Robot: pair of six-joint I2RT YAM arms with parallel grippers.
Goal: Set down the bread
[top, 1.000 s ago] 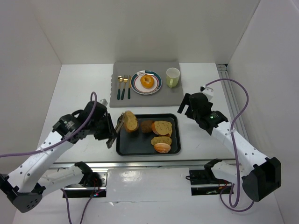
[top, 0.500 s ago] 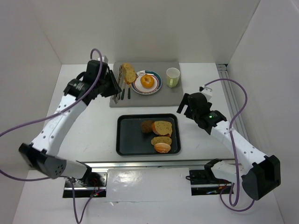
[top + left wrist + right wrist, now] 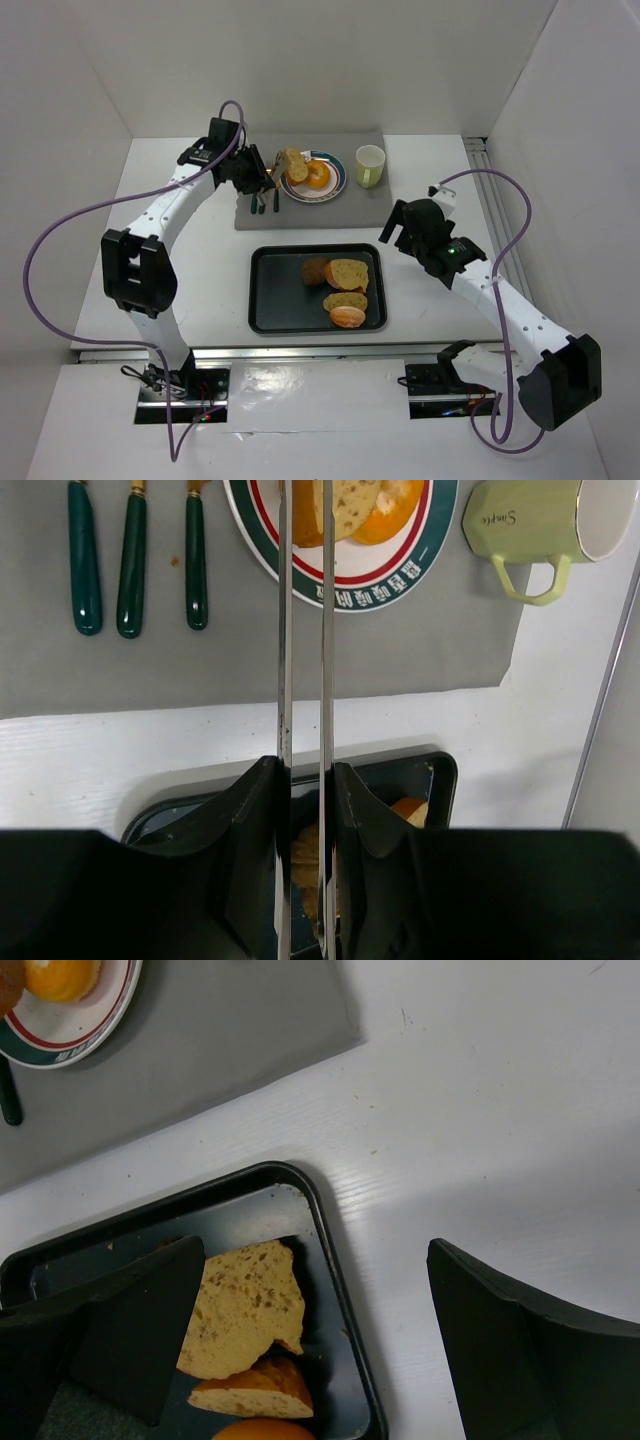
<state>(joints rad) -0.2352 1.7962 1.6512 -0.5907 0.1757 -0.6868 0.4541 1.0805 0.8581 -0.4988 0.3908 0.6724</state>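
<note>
L gripper (image 3: 305, 780): fingers pressed tog. on two long thin metal blades (image 3: 284, 630); the blade tips pinch the tan bread slice (image 3: 345, 502), top centre of wrist view. Slice hangs over the plate (image 3: 400, 575), right up against the orange bagel ring (image 3: 397, 502); can't tell if it touches the plate. R gripper (image 3: 320, 1350): spread wide, empty, over upper-R corner of the baking tray (image 3: 333, 1260).

Step in hand, prob.: set-down. Lower slowly till slice rests on bare plate beside ring, not on the rim. Ease the squeeze, let it settle, then back out along blade axis, clear of the green-handled cutlery (image 3: 130, 570) at upper L.
</note>
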